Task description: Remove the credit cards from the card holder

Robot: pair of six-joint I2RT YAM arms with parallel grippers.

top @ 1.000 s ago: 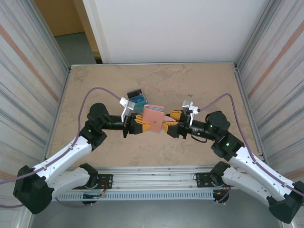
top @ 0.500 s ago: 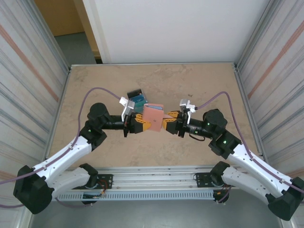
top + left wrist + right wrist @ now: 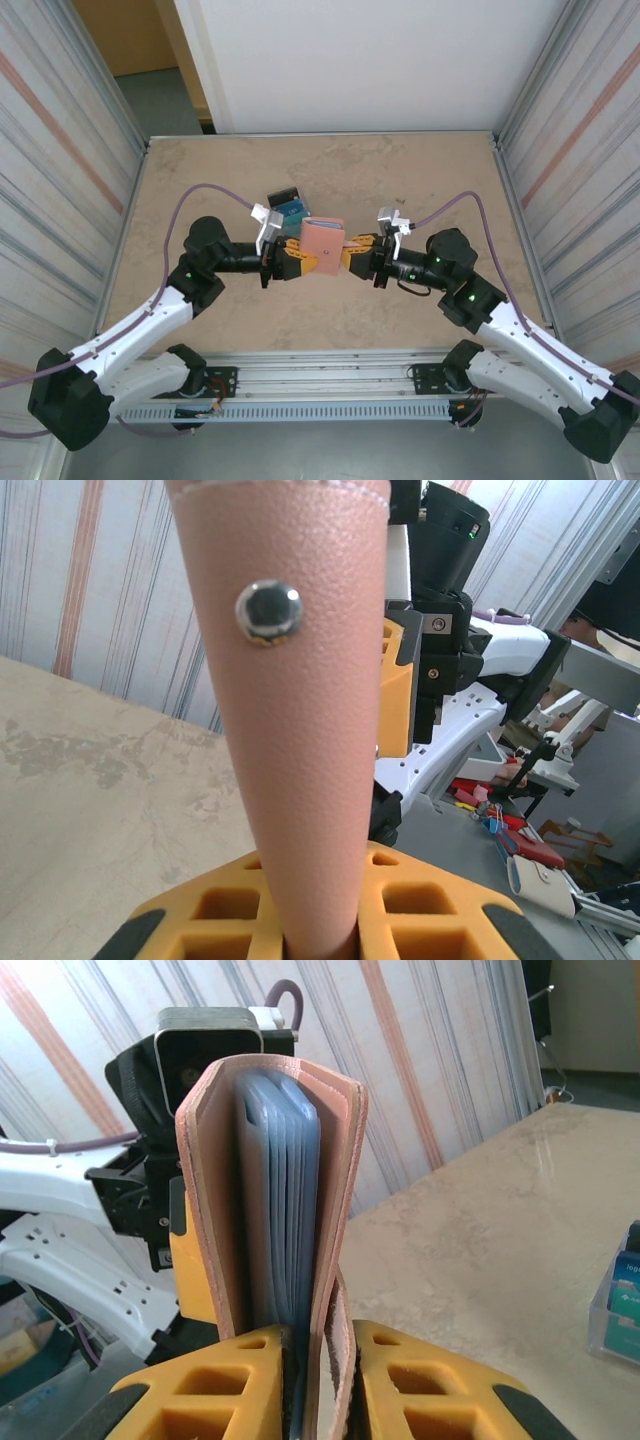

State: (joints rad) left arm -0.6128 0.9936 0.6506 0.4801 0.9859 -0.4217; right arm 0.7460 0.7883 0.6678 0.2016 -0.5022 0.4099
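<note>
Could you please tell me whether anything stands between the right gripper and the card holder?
Nothing visible does: the right gripper straddles the card holder's open edge, its fingers against the pink walls, blue-grey layers between them. The left gripper clamps the opposite end.

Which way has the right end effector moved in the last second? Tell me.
Yes. The right end effector moved left, toward the card holder and away from the table's right edge.

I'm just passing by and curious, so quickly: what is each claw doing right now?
Left gripper: closed, holding the card holder.
Right gripper: partly open at the card holder's opposite edge.
</note>
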